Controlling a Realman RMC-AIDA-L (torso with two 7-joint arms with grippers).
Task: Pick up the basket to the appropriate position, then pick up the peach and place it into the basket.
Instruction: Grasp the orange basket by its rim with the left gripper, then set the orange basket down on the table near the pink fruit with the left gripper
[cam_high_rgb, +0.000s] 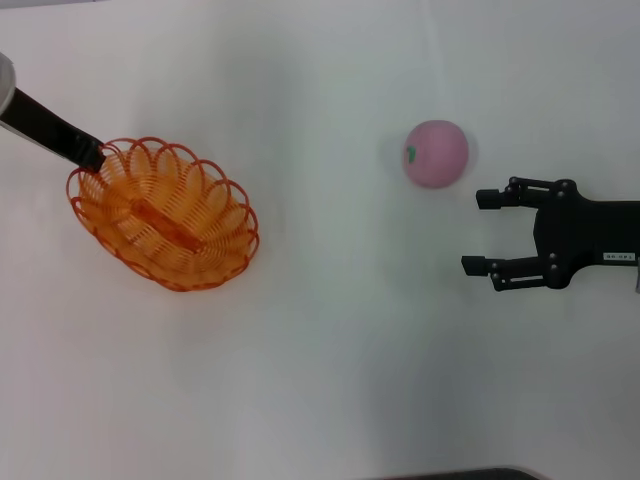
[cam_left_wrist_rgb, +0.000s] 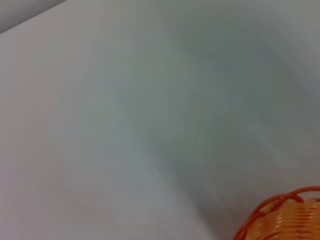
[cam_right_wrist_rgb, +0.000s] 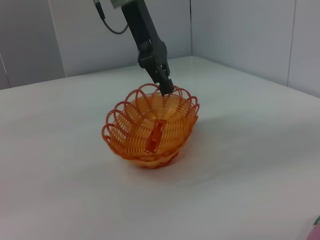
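The orange wire basket (cam_high_rgb: 222, 200) sits at the left of the white table, tilted and empty. My left gripper (cam_high_rgb: 92, 158) is shut on its far-left rim. The right wrist view shows the basket (cam_right_wrist_rgb: 122, 125) tipped up on the table, with the left gripper (cam_right_wrist_rgb: 165, 88) pinching the rim from above. A bit of the rim shows in the left wrist view (cam_left_wrist_rgb: 280, 212). The pink peach (cam_high_rgb: 436, 153) lies at the right, well apart from the basket, its green mark facing left. My right gripper (cam_high_rgb: 476, 232) is open and empty, just right of and nearer than the peach.
The white table (cam_high_rgb: 330, 350) stretches between the basket and the peach. Grey walls (cam_right_wrist_rgb: 240, 30) stand behind the table's far edges. A dark edge (cam_high_rgb: 460, 474) shows at the front of the table.
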